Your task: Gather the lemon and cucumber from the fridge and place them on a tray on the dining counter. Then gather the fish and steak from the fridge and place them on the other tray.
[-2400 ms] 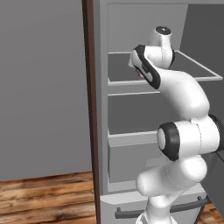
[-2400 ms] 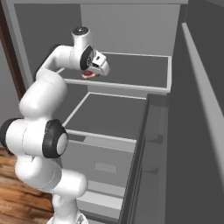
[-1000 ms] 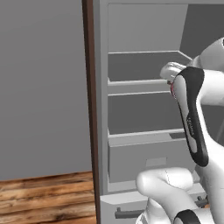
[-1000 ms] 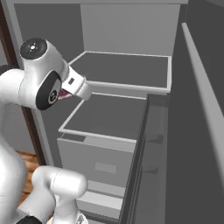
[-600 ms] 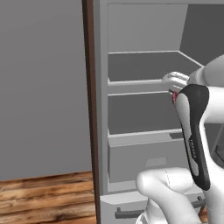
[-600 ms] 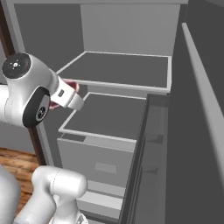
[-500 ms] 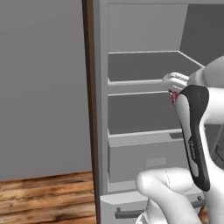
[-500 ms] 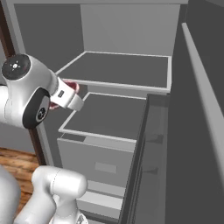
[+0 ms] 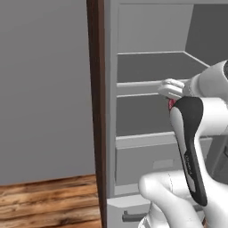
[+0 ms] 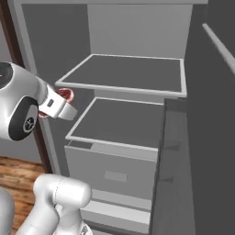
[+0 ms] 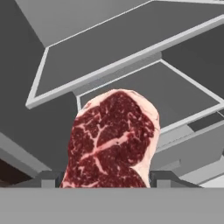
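Note:
The steak, a red slab marbled with white fat, stands upright between my dark fingertips in the hand view, and my gripper is shut on it. In the right base view the steak shows as a pink edge at the tip of the gripper, just outside the left front of the open fridge. The left base view shows a red sliver of steak behind my forearm, in front of the fridge shelves. Both shelves are bare.
A dark brown panel borders the fridge's left side, with a grey wall beyond it and wood floor below. The open fridge door stands at the right. A closed drawer sits under the lower shelf.
The arm has drawn back from the upper shelf and out of the fridge, carrying the steak lower and toward the base. Over the last half second it has barely moved.

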